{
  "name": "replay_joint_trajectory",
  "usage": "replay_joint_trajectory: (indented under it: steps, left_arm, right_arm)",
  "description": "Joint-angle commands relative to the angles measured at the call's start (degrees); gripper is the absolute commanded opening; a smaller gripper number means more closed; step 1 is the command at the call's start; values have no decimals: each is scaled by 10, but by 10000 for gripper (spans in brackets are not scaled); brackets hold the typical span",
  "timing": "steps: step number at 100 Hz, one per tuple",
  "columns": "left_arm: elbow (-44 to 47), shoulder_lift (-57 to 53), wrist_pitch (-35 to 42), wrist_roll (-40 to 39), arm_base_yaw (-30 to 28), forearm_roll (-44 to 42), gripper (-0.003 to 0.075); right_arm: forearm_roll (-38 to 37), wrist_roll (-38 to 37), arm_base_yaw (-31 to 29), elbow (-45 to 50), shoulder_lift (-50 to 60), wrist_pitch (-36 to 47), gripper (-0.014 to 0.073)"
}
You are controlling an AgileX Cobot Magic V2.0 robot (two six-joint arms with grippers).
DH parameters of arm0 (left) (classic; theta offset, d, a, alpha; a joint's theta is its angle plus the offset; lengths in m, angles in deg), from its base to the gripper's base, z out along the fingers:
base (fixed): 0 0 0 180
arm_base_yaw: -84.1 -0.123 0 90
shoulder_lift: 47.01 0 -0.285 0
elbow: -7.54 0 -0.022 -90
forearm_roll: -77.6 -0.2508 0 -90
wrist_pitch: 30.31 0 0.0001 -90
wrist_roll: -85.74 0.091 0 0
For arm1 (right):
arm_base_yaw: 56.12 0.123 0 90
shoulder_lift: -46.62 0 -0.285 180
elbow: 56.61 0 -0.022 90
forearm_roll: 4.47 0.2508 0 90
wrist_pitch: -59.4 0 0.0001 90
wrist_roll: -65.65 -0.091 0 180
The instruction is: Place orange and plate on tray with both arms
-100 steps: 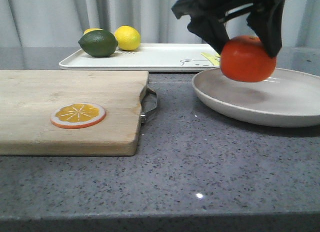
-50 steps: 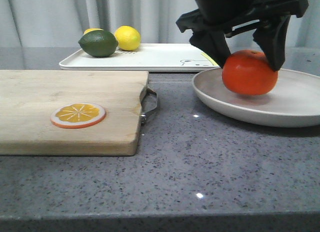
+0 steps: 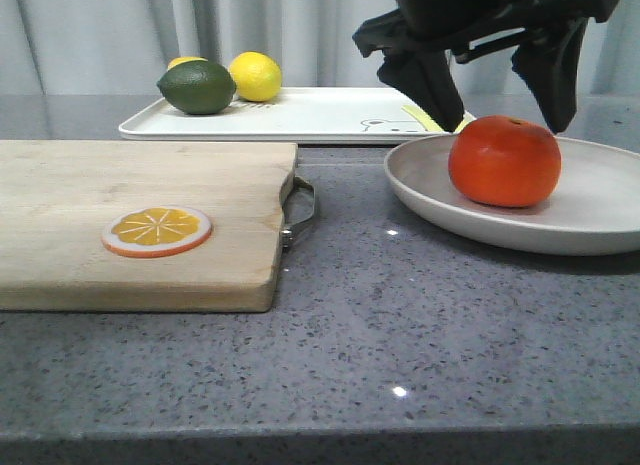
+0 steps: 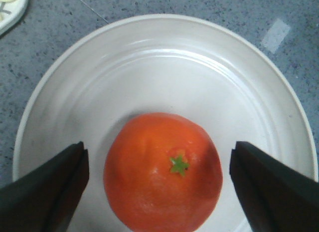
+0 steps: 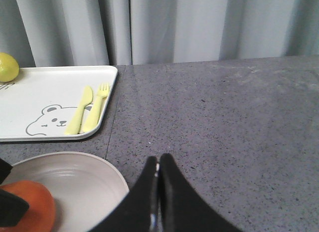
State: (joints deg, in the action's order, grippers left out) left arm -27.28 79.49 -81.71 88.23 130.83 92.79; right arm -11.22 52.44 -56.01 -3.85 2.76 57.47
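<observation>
The orange (image 3: 504, 161) rests in the off-white plate (image 3: 600, 225) at the right of the table. My left gripper (image 3: 505, 113) is open just above it, one finger on each side and neither touching. In the left wrist view the orange (image 4: 163, 171) lies between the open fingers of the left gripper (image 4: 158, 152) on the plate (image 4: 164, 57). My right gripper (image 5: 158, 159) is shut and empty, its tips over the table just past the plate's rim (image 5: 107, 168). It is out of the front view. The white tray (image 3: 310, 115) lies behind the plate.
A green lime (image 3: 196, 87) and a yellow lemon (image 3: 255, 75) lie at the tray's left end. A wooden cutting board (image 3: 120, 200) with an orange slice disc (image 3: 157, 231) fills the left side. Its metal handle (image 3: 300, 210) points toward the plate. Curtains hang behind.
My left gripper lowered the orange onto the plate, then opened and let it go. The orange now rests on the plate.
</observation>
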Motion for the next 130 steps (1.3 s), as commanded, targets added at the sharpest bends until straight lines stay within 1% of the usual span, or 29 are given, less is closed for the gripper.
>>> replay_joint_trajectory:
  steps: [1,14,24,45,63,78,92,97,112,130]
  left_arm:
    - [-23,-44,18,0,-10,15,555]
    - [-23,-63,15,4,-12,22,553]
    - [-23,-79,10,11,-14,22,512]
    - [-16,-115,2,11,-21,21,368]
    - [28,-163,26,14,-32,20,203]
    - [104,-216,54,14,-46,20,81]
    - [198,-282,90,14,-61,20,1]
    - [230,-308,99,14,-68,20,-18]
    - [322,-397,119,14,-80,19,-18]
    - [427,-506,145,14,-85,-4,-18]
  right_arm:
    - [-6,-2,-2,-16,-3,48,-60]
    - [-6,-2,-2,-16,-3,48,-60]
    - [-6,-2,-2,-16,-3,49,-60]
    - [-6,-2,-2,-16,-3,57,-60]
    - [-6,-2,-2,-16,-3,72,-60]
    - [-6,-2,-2,-16,-3,68,-60]
    - [-6,-2,-2,-24,-8,33,-60]
    - [-6,-2,0,-33,-14,19,-60]
    - [-6,-2,16,-76,-56,-45,-60]
    - [-6,-2,45,-149,-128,-155,-52]
